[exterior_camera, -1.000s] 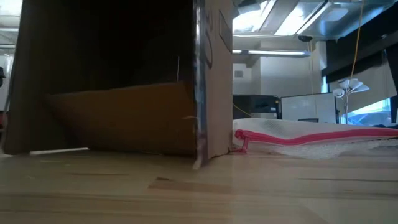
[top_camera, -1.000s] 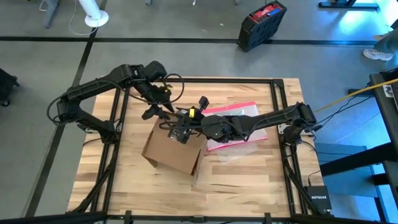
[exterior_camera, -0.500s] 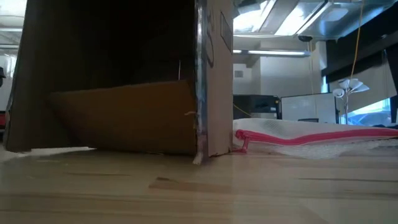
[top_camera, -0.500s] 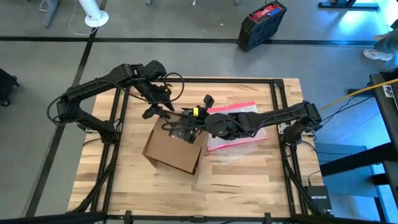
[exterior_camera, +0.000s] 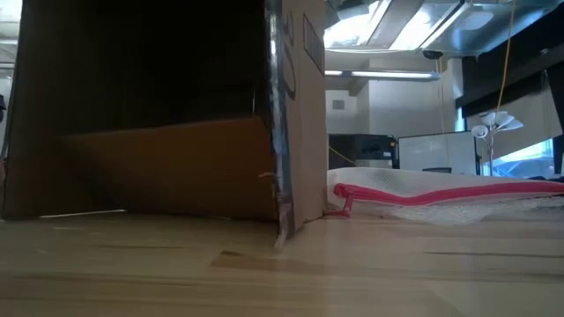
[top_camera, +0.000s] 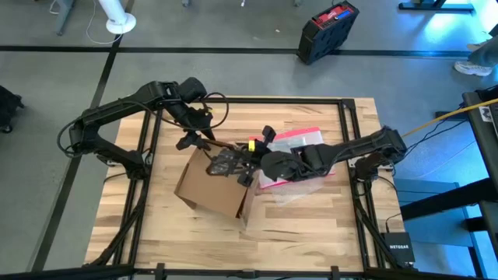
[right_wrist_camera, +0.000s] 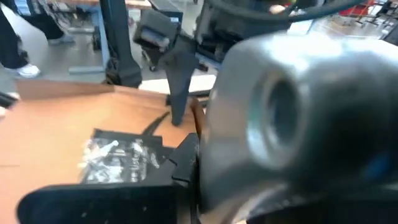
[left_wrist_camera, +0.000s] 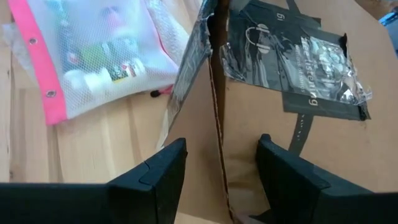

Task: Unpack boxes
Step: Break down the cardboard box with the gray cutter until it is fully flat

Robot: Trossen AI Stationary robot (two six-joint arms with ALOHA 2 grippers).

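Box (top_camera: 208, 183), pouch (top_camera: 299, 152) on wooden table (top_camera: 311, 225); grey floor.

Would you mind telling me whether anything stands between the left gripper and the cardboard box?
Nothing visible does. The left gripper is already at the cardboard box, its open jaws astride the edge of a flap. The right gripper is at the box top too.

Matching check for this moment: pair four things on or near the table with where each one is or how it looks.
Things:
1. cardboard box
2. clear pouch
3. black and red case
4. left gripper

Descriptions:
A. on the floor beyond the table
B. open, fingers either side of a box edge
C. pink-edged, lying flat beside the box
D. brown, crumpled black tape on top

Pairs: 1-D, 2-C, 3-A, 4-B
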